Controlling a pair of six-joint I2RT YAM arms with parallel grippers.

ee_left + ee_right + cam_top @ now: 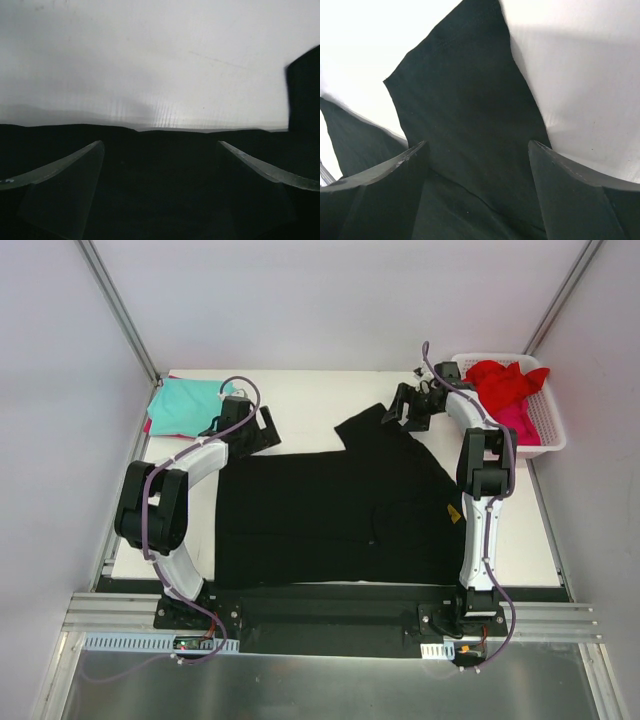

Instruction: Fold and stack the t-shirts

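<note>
Black t-shirt point(330, 520) spread flat mid-desk point(310, 390), a white top between pale panel walls.
A small yellow mark point(455, 515) sits near its right edge (too small to read). The teal t-shirt point(185, 405) lies far left, and the red t-shirt point(505, 380) fills the white basket point(552, 435). The left tool point(160, 145) and right tool point(477, 145) both gape wide over black cloth, gripping nothing.

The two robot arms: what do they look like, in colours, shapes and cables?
Both the left arm and the right arm have white curved shells joined by black joint housings. A lilac cable runs along each arm, looping loose near the wrist. The left gripper and right gripper are black; their fingers are dark, broad wedges tapering to the tips.
</note>
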